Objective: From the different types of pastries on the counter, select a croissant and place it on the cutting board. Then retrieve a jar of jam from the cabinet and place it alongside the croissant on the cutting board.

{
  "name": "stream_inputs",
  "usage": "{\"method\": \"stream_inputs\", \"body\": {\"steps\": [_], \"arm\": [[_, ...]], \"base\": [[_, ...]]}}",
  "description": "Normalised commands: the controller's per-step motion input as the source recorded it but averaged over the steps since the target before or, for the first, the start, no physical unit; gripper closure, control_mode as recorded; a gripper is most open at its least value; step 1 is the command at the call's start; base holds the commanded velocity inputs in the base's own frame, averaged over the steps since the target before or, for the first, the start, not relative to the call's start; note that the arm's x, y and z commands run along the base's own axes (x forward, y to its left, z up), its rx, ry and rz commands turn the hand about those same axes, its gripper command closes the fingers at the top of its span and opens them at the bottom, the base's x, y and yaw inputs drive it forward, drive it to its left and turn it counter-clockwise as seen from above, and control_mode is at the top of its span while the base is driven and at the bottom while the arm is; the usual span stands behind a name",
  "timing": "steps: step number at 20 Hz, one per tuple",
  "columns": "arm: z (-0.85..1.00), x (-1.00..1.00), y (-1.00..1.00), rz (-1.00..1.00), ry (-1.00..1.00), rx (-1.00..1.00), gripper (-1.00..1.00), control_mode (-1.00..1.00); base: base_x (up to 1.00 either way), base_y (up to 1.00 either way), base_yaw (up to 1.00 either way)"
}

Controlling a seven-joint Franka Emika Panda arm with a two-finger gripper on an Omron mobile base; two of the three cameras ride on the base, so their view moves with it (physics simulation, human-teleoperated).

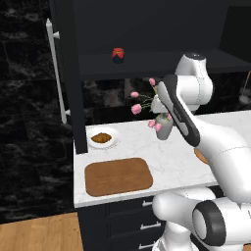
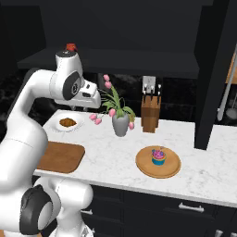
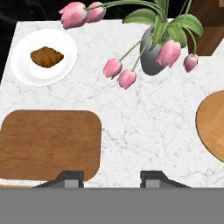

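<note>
Your hand (image 3: 111,177) hangs over the tabletop (image 3: 144,127), open and empty. Nearest you lies the bare cutting board (image 3: 46,142). Beyond it, the croissant (image 3: 47,57) sits on a white plate (image 3: 43,57). Tulips (image 3: 120,72) droop from the grey vase (image 3: 151,57) just beside that path; reach carelessly and you may brush them or tip the vase. Farthest, the jar of jam (image 1: 117,55) waits on the cabinet shelf (image 1: 157,63). The cupcake (image 2: 158,156) on the wooden plate (image 2: 158,162) is a decoy.

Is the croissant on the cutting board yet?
No. The croissant lies on the white plate; the cutting board is bare.
</note>
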Motion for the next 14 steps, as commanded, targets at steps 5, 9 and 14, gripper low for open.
{"method": "stream_inputs", "body": {"steps": [5, 9, 14], "arm": [[-0.38, -0.03, 0.16, 0.08, 0.0, 0.05, -1.0, -1.0], [-0.88, 0.0, 0.41, 0.23, 0.0, 0.04, -1.0, -1.0], [-0.2, 0.3, 0.44, 0.16, -0.08, 0.0, -1.0, -1.0]], "base": [[0.0, 0.0, 0.0], [0.0, 0.0, 0.0], [0.0, 0.0, 0.0]]}}
